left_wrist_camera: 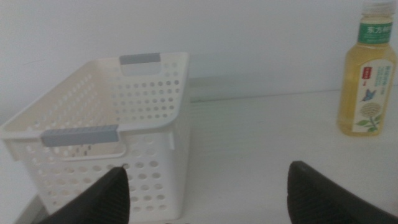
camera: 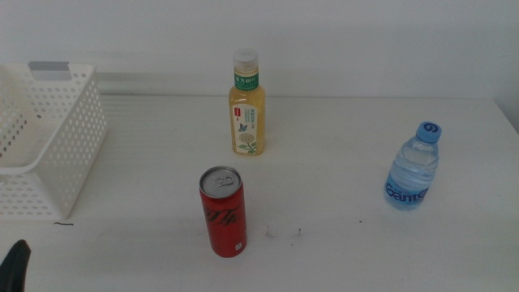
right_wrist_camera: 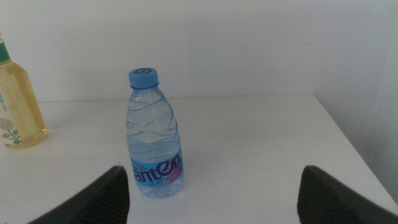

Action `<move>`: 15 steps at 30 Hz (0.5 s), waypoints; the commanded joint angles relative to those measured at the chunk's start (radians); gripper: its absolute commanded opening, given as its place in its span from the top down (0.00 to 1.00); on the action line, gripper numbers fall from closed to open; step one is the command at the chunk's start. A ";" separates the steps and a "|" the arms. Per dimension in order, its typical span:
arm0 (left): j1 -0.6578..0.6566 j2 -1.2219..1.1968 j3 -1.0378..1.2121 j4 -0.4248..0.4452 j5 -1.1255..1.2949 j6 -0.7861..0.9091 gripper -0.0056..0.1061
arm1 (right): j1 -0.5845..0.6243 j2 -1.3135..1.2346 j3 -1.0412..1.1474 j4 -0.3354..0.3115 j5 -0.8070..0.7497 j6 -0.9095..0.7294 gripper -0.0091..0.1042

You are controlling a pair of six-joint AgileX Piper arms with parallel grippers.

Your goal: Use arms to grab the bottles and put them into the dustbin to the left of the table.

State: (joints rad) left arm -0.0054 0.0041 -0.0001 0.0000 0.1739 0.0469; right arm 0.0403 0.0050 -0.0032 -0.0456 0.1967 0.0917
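Even, bright, diffuse light washes the white bench [camera: 365, 251] and wall until they nearly merge, and the red can [camera: 223, 212] and the water bottle [camera: 412, 167] throw only faint, soft shadows with no hard edges. A small glint sits on the can's silver lid, toward 12 o'clock of its body. Both wrist views are softer and slightly hazy, with each end effector's dark jaws blurred and out of focus at close range.

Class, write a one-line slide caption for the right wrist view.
Open right claw faces an upright water bottle on the white table, tea bottle beyond.
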 commanded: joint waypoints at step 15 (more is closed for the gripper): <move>-0.515 0.729 0.000 -0.091 -0.652 -0.010 0.21 | -0.005 -0.005 0.003 -0.004 -0.015 -0.003 0.11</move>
State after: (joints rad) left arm -0.4672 0.6602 -0.0001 -0.0507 -0.3783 0.0469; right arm 0.0403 0.0050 -0.0032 -0.0456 0.1967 0.0934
